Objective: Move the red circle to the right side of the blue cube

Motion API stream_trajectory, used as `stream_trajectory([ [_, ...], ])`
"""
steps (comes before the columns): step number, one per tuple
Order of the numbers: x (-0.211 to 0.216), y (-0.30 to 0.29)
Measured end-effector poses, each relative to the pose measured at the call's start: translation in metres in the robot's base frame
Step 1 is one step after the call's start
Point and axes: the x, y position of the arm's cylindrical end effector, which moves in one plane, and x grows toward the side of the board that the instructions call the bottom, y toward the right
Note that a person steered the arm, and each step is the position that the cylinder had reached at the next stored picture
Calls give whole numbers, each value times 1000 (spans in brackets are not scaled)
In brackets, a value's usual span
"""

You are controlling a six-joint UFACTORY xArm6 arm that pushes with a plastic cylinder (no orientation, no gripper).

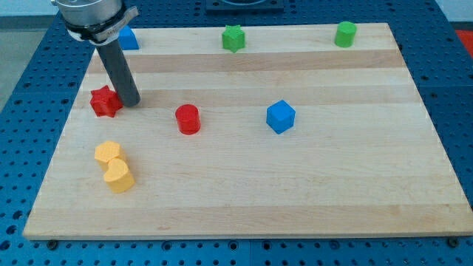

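My tip (pixel 130 102) carries no grasping tool; the red round wooden cylinder (pixel 188 119) lies to its right, the blue cube (pixel 281 116) farther right.

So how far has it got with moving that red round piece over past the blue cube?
Nothing looks done yet: the red circle block sits to the view's left of the blue cube, with bare wooden board between them. In hand: my tip rests beside the red star-shaped block, left of the circle. Left to do: push the circle around to the cube's right side.
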Motion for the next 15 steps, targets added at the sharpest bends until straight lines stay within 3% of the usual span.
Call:
stream_trajectory([
  [7, 45, 27],
  [9, 59, 102],
  [11, 72, 122],
  [13, 35, 225],
  [15, 84, 162],
])
